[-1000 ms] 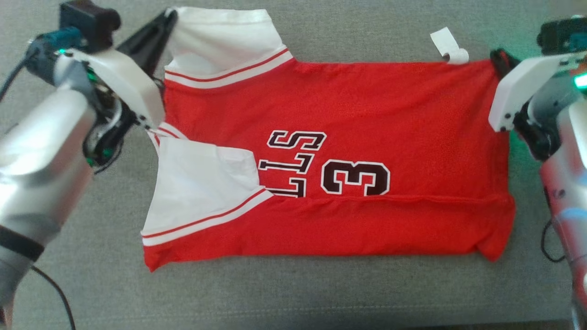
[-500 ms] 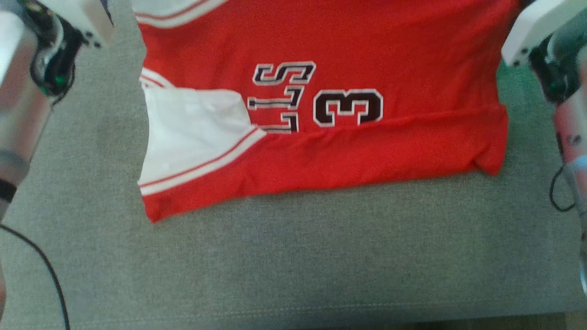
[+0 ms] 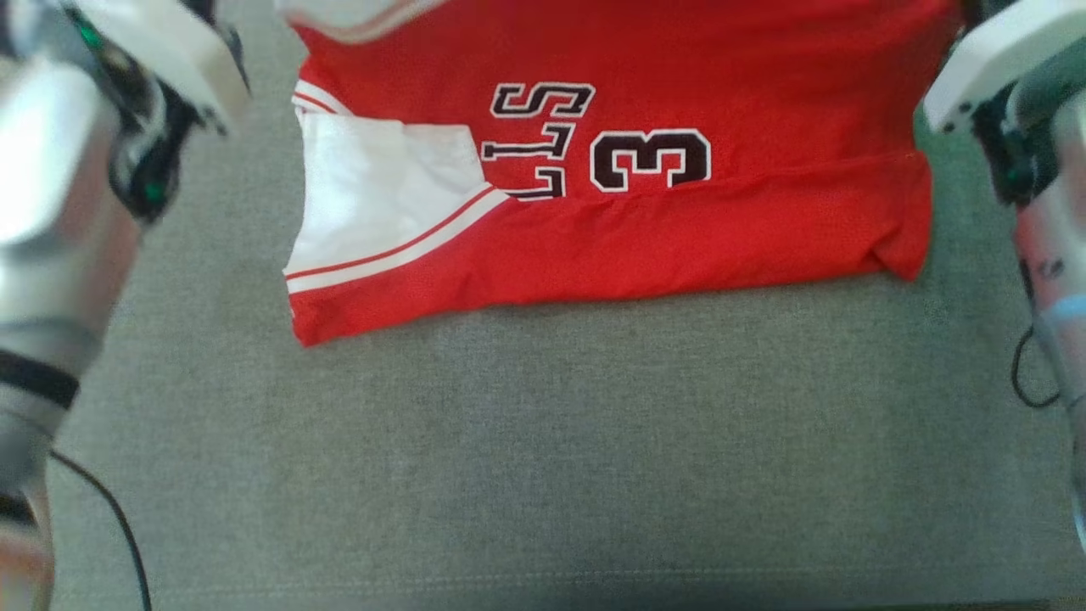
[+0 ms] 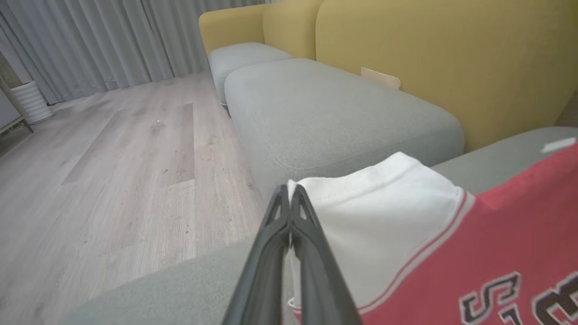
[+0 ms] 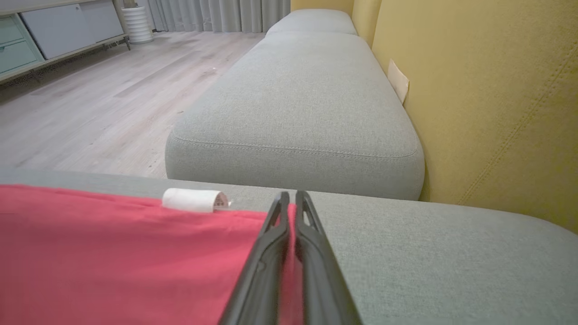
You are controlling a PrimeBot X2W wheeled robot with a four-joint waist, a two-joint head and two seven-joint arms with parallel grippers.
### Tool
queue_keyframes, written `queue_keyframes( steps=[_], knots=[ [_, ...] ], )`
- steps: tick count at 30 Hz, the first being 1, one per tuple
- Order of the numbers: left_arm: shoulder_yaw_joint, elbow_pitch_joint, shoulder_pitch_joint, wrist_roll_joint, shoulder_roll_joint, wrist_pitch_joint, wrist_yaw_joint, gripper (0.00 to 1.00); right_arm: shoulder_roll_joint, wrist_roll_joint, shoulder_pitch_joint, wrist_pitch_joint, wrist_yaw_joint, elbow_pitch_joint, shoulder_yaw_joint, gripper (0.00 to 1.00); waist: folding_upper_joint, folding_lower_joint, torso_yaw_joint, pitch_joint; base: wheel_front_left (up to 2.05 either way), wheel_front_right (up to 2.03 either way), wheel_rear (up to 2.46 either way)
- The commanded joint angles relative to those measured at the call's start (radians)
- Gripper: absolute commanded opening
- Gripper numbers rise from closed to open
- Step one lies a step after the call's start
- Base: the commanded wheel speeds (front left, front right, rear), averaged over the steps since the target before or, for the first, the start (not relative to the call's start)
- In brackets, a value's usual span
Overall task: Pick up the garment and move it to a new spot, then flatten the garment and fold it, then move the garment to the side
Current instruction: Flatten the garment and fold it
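- Grey woven seat cushion (image 3: 543,475): coarse flat upholstery with a stitched seam along the near edge. It carries the garment.
- Sofa backrest (image 4: 442,58): mustard-yellow fabric with a smooth padded form. A small beige label (image 5: 398,81) hangs at its base.
- Neighbouring cushion (image 5: 298,104): same grey weave, rounded corners, piped seam.
- Floor (image 4: 113,171): pale wood-grain planks. Grey pleated curtains (image 4: 90,40) hang behind, with a white ribbed cylinder (image 4: 31,101) at their foot.
- Cabinet (image 5: 54,31): low unit with pale green and grey drawer fronts.
- Jersey (image 3: 679,229): red knit basketball top with white sleeves edged in red-and-white striped trim.
  - The near part lies flat on the seat cushion, with its near strip folded over along a straight crease.
  - The far edge runs out of the head view between the two arms.
- Lettering on the jersey: a black numeral "3" outlined in white. Beside it are matching block letters ending in "S", partly covered by the white sleeve.
- Tag (image 5: 194,200): small white strip curled into a roll at the far red hem.
- Left gripper (image 4: 291,194): dark ribbed fingers pressed together, pinching the hem of the white sleeve.
- Right gripper (image 5: 291,196): fingers closed, with red cloth caught between them at the jersey's corner.
- Cable (image 3: 110,518): thin and black, trailing beside the left forearm.
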Motion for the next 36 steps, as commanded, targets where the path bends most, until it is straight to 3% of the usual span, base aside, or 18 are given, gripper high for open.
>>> queue_keyframes(
  steps=[1,8,22,36],
  knots=[
    [0.043,-0.033,-0.003,0.015,0.046,-0.012,-0.005,0.0,-0.003,0.022,0.027,-0.013,-0.001,-0.027,0.024,0.0,0.0,0.0,0.008,-0.021,0.0,0.0,0.0],
    [0.051,-0.145,0.164,0.038,0.097,-0.012,-0.021,0.0,-0.083,0.152,0.163,0.042,-0.001,-0.091,0.18,0.0,0.0,0.0,0.032,-0.098,0.0,0.0,0.0],
    [-0.128,-0.379,0.383,-0.014,0.235,0.123,-0.028,0.0,-0.28,0.373,0.333,0.234,-0.001,-0.229,0.391,0.0,0.0,0.0,0.058,-0.162,0.0,0.0,0.0],
    [-0.201,-0.434,0.418,-0.051,0.268,0.211,-0.028,0.0,-0.331,0.501,0.37,0.376,-0.001,-0.304,0.475,0.0,0.0,0.0,0.037,-0.178,0.0,0.0,0.0]
  ],
)
